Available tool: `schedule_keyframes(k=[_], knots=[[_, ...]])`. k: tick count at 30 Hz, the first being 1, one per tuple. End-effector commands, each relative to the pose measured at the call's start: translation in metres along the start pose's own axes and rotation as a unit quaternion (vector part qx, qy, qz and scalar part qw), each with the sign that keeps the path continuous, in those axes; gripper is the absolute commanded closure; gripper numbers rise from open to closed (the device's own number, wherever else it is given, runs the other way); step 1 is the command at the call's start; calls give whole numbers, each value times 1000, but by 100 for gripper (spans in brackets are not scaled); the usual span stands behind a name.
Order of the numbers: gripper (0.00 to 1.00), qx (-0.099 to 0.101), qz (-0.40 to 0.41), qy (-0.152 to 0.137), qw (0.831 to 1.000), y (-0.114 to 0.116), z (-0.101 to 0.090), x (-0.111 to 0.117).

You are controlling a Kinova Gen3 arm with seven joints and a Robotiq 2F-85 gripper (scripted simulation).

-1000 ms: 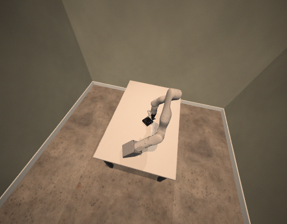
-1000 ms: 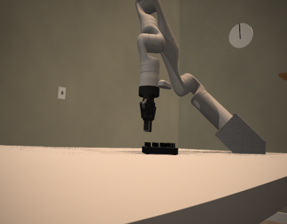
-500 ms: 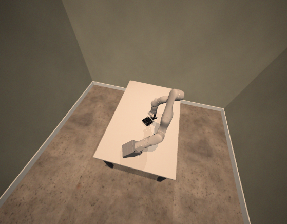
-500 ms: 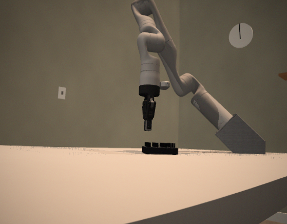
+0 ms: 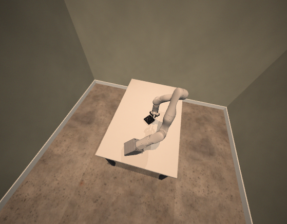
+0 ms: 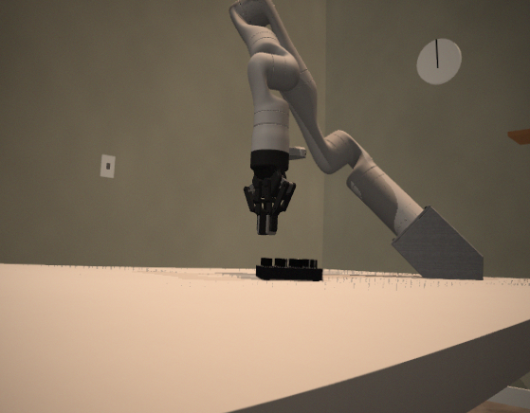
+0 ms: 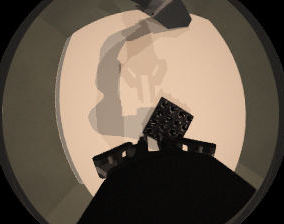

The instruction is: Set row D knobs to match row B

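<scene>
Poised over the knob box [image 5: 149,119] [image 6: 289,273] [image 7: 166,121], grasping nothing

Pointing downward with the fingers [image 5: 154,116] [image 6: 267,226] slightly spread, nearly together, nothing between. Hanging near the box, above and apart from it. Standing upright on the bench [image 5: 122,123] [image 6: 179,332] [image 7: 203,65], per exterior view. Cannot read printed names or knob settings at this scale.

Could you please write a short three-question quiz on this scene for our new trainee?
1. True or false: in the exterior view, the jaws are touching the knob box.
2. Multiple choice: what is mounted on the wall above the arm's base?
a) a shelf of books
b) a round white disc with a dark line
c) a window
3. Fill in the blank: the knob box rests on the ____.

Key: 1. false; 2. b; 3. table
</scene>
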State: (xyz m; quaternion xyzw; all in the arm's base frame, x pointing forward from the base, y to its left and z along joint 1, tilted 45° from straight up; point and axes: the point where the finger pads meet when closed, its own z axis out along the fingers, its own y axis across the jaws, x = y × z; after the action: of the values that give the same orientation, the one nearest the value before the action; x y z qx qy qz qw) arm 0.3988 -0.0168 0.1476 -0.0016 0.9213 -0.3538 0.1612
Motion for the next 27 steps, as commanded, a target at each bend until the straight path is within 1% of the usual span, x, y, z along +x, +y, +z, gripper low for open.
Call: schedule_keyframes(k=[1,7,14,16,18,27], knots=[[81,-2,-2,3,1000,-2,1,0],[81,-2,-97,3,995,-2,-1,-1],[81,-3,-194,2,981,-2,-2,-1],[81,-3,-218,2,976,-2,-3,-1],[81,-3,-218,2,976,-2,-3,-1],[81,-3,-312,1,950,-3,-4,-1]])
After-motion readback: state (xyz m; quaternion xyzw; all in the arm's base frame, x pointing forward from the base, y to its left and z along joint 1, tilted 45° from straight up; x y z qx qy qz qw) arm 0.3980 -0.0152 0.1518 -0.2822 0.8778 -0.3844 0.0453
